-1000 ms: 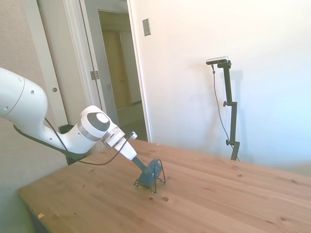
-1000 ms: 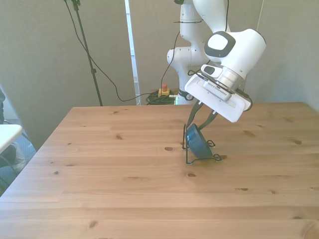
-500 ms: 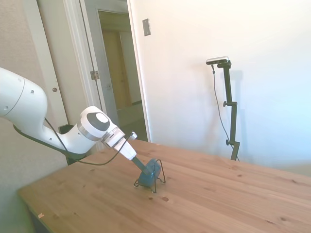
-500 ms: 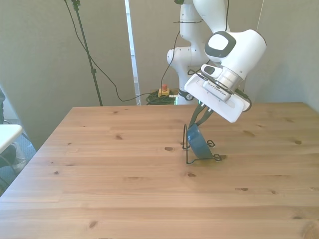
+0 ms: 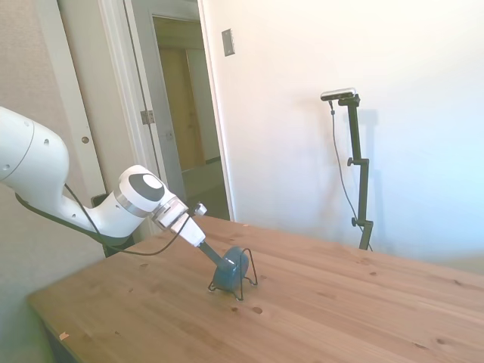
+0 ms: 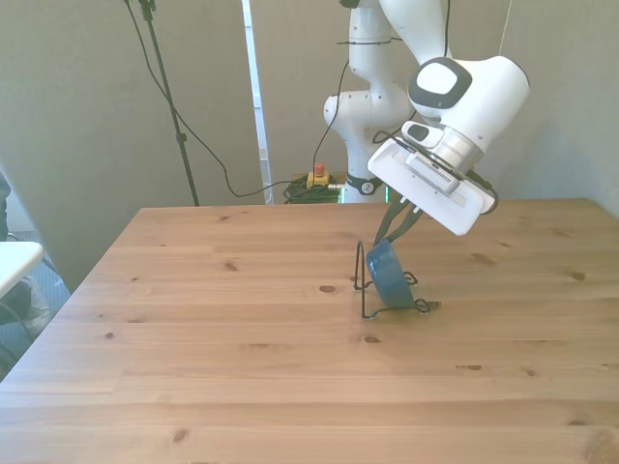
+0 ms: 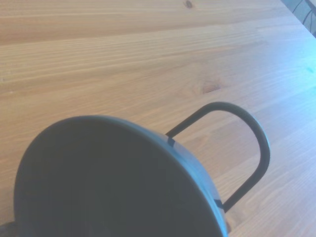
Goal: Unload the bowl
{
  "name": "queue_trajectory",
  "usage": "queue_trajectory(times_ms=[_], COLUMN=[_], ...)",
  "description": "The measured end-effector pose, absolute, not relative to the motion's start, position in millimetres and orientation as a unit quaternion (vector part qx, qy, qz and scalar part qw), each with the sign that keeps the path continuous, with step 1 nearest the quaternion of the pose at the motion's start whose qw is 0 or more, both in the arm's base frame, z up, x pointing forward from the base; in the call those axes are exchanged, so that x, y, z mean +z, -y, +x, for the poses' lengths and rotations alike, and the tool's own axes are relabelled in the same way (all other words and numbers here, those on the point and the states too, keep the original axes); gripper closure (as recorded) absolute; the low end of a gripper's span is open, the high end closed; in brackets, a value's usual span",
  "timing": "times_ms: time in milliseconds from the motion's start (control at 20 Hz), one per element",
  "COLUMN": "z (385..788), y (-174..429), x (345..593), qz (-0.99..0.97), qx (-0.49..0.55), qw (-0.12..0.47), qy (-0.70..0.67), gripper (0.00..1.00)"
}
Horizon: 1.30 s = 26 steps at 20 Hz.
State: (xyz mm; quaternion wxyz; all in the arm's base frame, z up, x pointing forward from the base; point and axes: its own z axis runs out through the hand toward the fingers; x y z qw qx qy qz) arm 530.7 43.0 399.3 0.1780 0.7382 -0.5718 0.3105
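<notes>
The teal-blue bowl point(image 6: 391, 276) stands on edge, tilted, inside a thin black wire rack point(image 6: 364, 290) near the middle of the wooden table point(image 6: 193, 338). My gripper point(image 6: 390, 239) comes down at a slant from the far side, and its dark fingers meet on the bowl's upper rim, shut on it. From the side, the bowl point(image 5: 232, 268) leans between the rack's wire loops point(image 5: 252, 266), with the gripper point(image 5: 220, 262) at its edge. Up close, the bowl's dark inside point(image 7: 108, 182) fills much of the wrist view, and one rack loop point(image 7: 258, 143) arches just beyond it.
The table's planks stretch wide around the rack on all sides. An open doorway point(image 5: 185, 113) lies behind the arm in the side view. A white object point(image 6: 14, 259) pokes in at the front view's left edge, off the table.
The fingers went from spread around the bowl's rim to shut on it. The wrist has since shifted only slightly, and the bowl sits in the rack much as before.
</notes>
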Motion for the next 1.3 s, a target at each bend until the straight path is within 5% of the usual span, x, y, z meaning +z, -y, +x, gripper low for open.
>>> queue_trajectory(times_ms=[1300], z=[540.3], y=[-95.8], x=[433.2], qz=[0.754], qx=[0.339], qw=[0.119], qy=[0.550], gripper=[1.00])
